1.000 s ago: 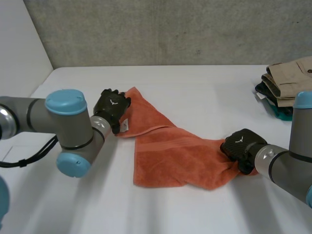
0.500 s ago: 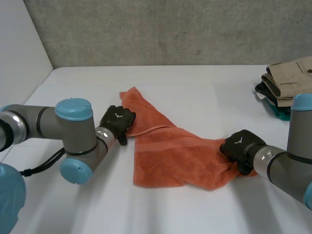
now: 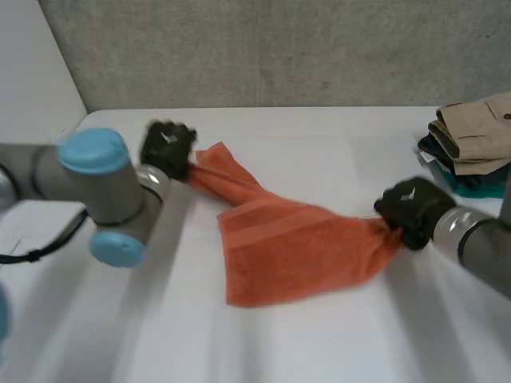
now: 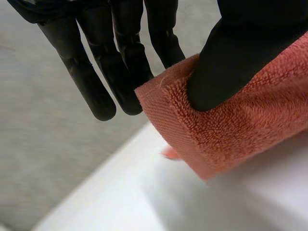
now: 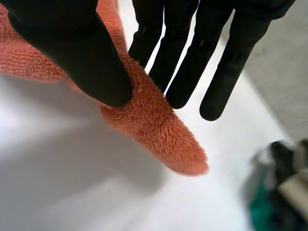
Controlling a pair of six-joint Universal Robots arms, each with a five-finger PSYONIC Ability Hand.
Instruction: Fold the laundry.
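We see the soft orange terry-cloth towel (image 3: 295,247) strung low over the white table (image 3: 319,152) between both hands. The left hand (image 3: 166,149) pinches one hemmed corner between thumb and fingers; the right hand (image 3: 411,209) pinches the opposite end likewise. We judge the cloth light, limp and non-slippery, best held by its corners.

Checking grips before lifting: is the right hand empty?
No, the right hand pinches the orange towel between thumb and fingers.
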